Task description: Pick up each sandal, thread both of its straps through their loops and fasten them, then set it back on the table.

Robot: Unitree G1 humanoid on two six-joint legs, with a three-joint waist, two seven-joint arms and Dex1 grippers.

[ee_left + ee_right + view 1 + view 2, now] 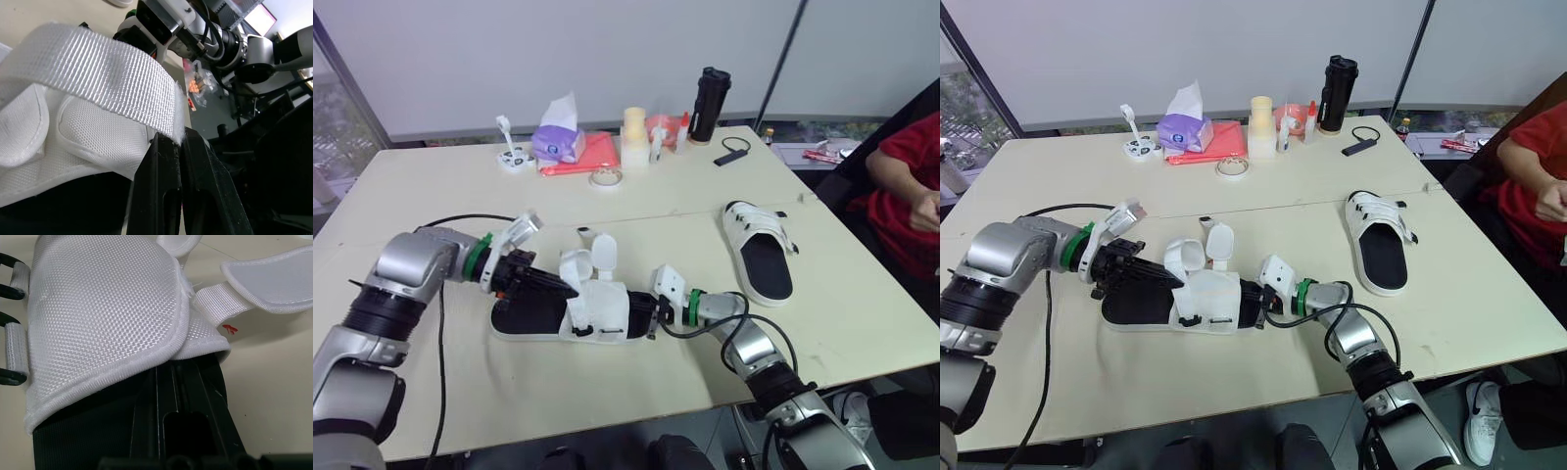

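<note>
Left wrist view: my left gripper (177,143) pinches the free end of the white woven strap (98,68), and the black-soled white fabric sandal (570,318) lies lengthwise between it and my right gripper (653,315), which is clamped on the toe end.

A wide white strap (98,68) goes across the sandal (83,132). The left claw (177,141) pinches the fuzzy edge of the strap between its two black fingers (156,166), which are pressed close together. Under the strap is the sandal's soft white side. Behind them are the silver right arm (254,46) and a bit of pale tabletop (29,12).
</note>
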